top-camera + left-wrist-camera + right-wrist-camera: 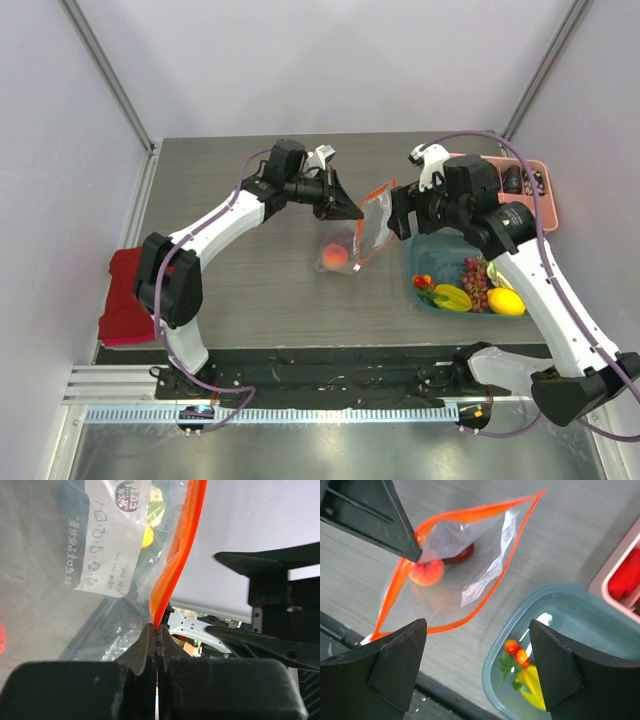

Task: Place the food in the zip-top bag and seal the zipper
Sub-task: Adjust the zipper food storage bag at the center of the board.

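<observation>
The clear zip-top bag (374,226) hangs over the table's middle with its mouth open. My left gripper (352,210) is shut on its orange-red zipper (172,565) rim, pinching the strip at the fingertips (156,627). A peach (426,571) and a dark red piece (462,555) show through the plastic at the bag's bottom. My right gripper (477,645) is open and holds nothing, hovering just right of the bag's mouth (400,222). Cherry tomatoes, starfruit (452,297), grapes (475,275) and a lemon (506,301) lie in a teal container (432,246).
A pink tray (545,200) with dark pieces stands at the back right, behind the teal container. A folded red cloth (125,298) lies at the table's left edge. Grey walls enclose the table on three sides.
</observation>
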{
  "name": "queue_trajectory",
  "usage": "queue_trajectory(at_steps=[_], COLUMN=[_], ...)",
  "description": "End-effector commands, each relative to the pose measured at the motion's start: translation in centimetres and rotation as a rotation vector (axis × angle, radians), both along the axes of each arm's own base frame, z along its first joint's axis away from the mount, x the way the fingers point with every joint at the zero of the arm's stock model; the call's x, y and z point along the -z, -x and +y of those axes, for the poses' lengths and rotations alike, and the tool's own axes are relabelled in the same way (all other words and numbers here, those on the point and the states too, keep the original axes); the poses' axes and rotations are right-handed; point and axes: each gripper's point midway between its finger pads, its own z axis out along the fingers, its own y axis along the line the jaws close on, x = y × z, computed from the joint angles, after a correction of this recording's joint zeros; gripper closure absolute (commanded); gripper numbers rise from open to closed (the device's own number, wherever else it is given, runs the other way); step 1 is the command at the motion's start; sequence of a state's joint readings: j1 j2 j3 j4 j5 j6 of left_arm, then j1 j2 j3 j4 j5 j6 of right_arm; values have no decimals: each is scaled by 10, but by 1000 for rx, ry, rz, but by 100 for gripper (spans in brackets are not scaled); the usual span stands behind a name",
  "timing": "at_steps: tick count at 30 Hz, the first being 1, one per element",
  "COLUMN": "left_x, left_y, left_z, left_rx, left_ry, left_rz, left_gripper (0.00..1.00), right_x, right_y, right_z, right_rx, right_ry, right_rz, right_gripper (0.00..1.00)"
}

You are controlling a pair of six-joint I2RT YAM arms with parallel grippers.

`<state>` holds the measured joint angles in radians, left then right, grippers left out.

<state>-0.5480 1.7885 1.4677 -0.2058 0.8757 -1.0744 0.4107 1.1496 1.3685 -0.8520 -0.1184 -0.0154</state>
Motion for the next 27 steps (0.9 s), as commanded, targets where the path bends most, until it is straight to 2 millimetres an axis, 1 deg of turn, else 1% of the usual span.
queue_trajectory(at_steps=[1, 2, 4, 6, 7, 8, 9, 10, 11, 12, 13, 14, 15, 16, 17, 18, 19, 20, 21, 22, 24, 25, 26, 27], left_x=[-27, -27, -28, -28, -28, -30, -30, -32, -33, -29, -39, -42, -35, -50, -52, -43, -51, -49, -42, -39, -23, -18, -4, 1], left_y=[0, 1, 3, 5, 6, 7, 10, 11, 13, 18, 20, 22, 26, 24, 24, 24, 22, 23, 28, 29, 32, 34, 33, 32], left_z=[0, 0, 2, 3, 4, 5, 7, 8, 10, 14, 18, 22, 33, 41, 49, 64, 71, 78, 85, 88, 95, 94, 97, 96], left_rx=[20, 20, 24, 32, 32, 34, 36, 43, 49, 52, 70, 76, 52, 50, 34, 1, -18, -14, -1, 2, 40, 60, 82, 93], left_ry=[58, 57, 53, 47, 42, 40, 33, 29, 20, -14, -25, -49, -135, -172, -222, -327, -363, -402, -443, -471, -532, -553, -597, -603], left_rz=[-67, -64, -74, -86, -89, -96, -98, -118, -129, -108, -185, -212, -193, -318, -345, -343, -381, -406, -383, -384, -378, -386, -369, -355], left_gripper=[100, 100, 100, 100, 100, 100, 100, 100, 100, 100, 100, 100, 100, 100, 100, 100, 100, 100, 100, 100, 100, 100, 100, 100], right_x=[33, 41, 47, 50, 50, 50, 49, 46, 37, 31, 22, 4, -6, -19, -35, -43, -47, -47, -44, -35, -18, -9, 7, 16], right_y=[6, 6, 3, -2, -5, -10, -12, -14, -18, -19, -18, -17, -15, -6, -2, 2, 7, 11, 12, 14, 10, 8, 2, -3], right_z=[8, 11, 14, 20, 23, 25, 25, 25, 26, 27, 26, 30, 31, 36, 40, 42, 43, 45, 46, 47, 45, 44, 43, 41], right_rx=[22, 13, 17, 2, 10, 9, 12, 16, 6, -4, -19, -40, -55, -98, -122, -139, -150, -161, -167, -168, -160, -160, -149, -152], right_ry=[-43, -51, -64, -108, -130, -141, -155, -175, -197, -221, -267, -321, -357, -405, -433, -450, -462, -473, -476, -470, -444, -424, -394, -363], right_rz=[128, 157, 177, 215, 226, 233, 241, 248, 239, 243, 258, 249, 251, 261, 246, 242, 245, 263, 280, 322, 364, 380, 407, 411], right_gripper=[13, 14, 16, 24, 30, 54, 63, 75, 99, 99, 99, 99, 99, 99, 99, 99, 99, 99, 99, 99, 99, 99, 99, 99])
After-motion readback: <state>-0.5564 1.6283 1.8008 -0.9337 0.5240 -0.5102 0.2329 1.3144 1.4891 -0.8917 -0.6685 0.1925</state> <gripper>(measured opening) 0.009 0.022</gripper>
